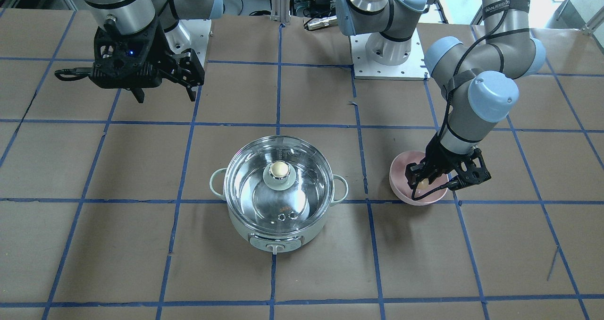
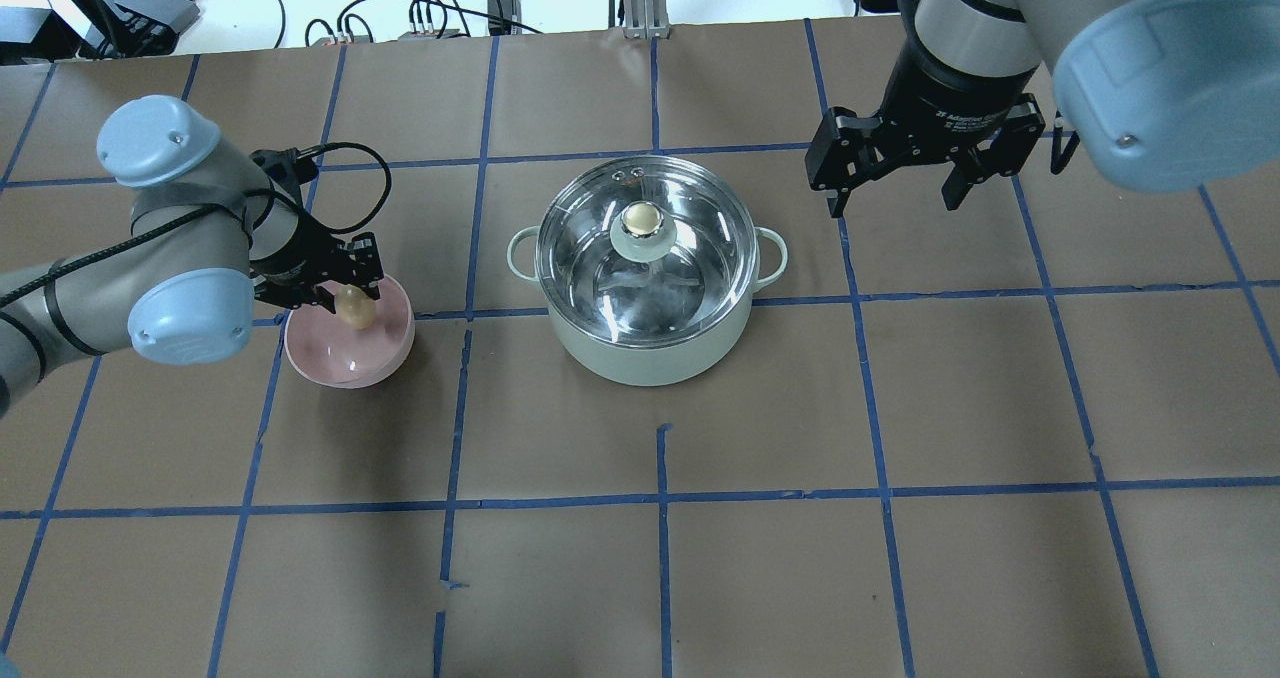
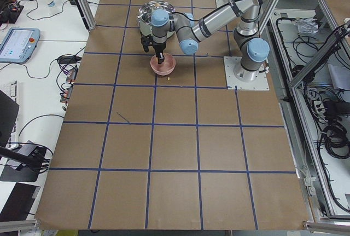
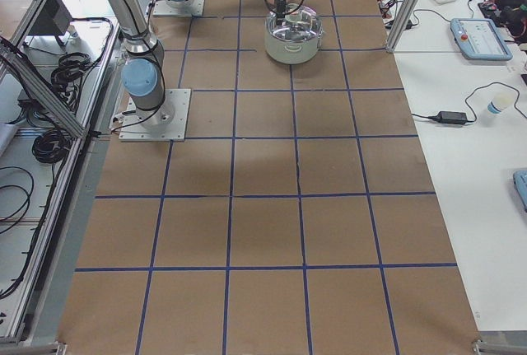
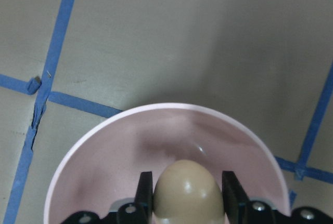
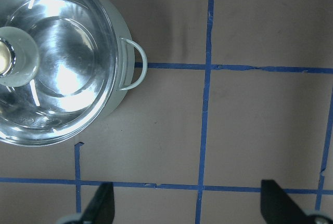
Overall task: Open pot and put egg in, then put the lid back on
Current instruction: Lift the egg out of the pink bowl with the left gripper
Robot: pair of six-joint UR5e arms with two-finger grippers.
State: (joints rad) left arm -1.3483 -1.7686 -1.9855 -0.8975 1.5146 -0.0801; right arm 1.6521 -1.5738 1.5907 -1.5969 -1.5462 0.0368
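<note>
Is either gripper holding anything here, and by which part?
The left gripper is closed on the egg, with its fingers against the egg's two opposite sides, inside the pink bowl. The right gripper is open and empty.

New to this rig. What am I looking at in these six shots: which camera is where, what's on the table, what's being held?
This is a robot with two arms at a table covered in brown paper and blue tape lines. Each arm ends in a two-finger pincer.

Six cameras catch the same moment. One faces the robot, one looks over its shoulders, one sits at each end of the table, and one rides on each wrist.

On the table stand a mint-green pot, with its glass lid on, and a pink bowl.

The left pincer reaches into the bowl. The left wrist view shows its fingers against both sides of the egg.

The right pincer hangs open and empty above the table beside the pot. The lid is not yet off.
</note>
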